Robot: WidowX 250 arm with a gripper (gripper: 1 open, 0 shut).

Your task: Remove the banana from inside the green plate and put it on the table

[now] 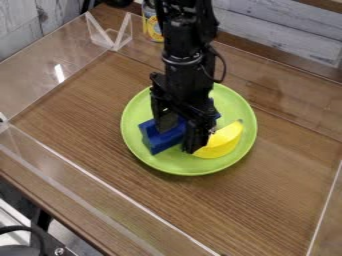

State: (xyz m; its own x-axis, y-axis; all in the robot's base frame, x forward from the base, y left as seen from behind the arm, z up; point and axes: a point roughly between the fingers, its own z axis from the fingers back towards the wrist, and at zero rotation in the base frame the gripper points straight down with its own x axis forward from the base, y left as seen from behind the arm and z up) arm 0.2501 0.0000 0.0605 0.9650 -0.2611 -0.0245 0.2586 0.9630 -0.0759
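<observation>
Over at about nine o'clock in the view the clear acrylic wall (54,70) runs along the edge of the table (80,125), its brown wood grain showing bare between the wall and the dishes. Toward the centre sits the green plate (144,148), round and lime-coloured with a shallow raised rim. Inside it, on the plate's eight o'clock side, lies a blue block (163,137), partly hidden behind the black fingers coming down in front of it.

The robot arm (181,35) drops in from twelve o'clock, dark and upright, and ends in the gripper (185,128) pointing straight down into the plate. Its jaws stand apart, spread wide, with one finger low beside the blue block and the other just at the inner edge of the fruit. Nothing is clamped between them from where I stand; whether the finger tips actually touch the plate floor I cannot tell.

To the right of the gripper, at roughly four o'clock within the plate, lies the banana (222,140), small, bright yellow and stubby, resting inside the rim with its curved back toward the plate's outer edge. It sits just beside the nearer finger and is not lifted.

Further right, the tabletop carries on bare to the far acrylic wall at three o'clock, and behind it, at one to two o'clock, a pale planked surface (287,35) shows beyond the enclosure
</observation>
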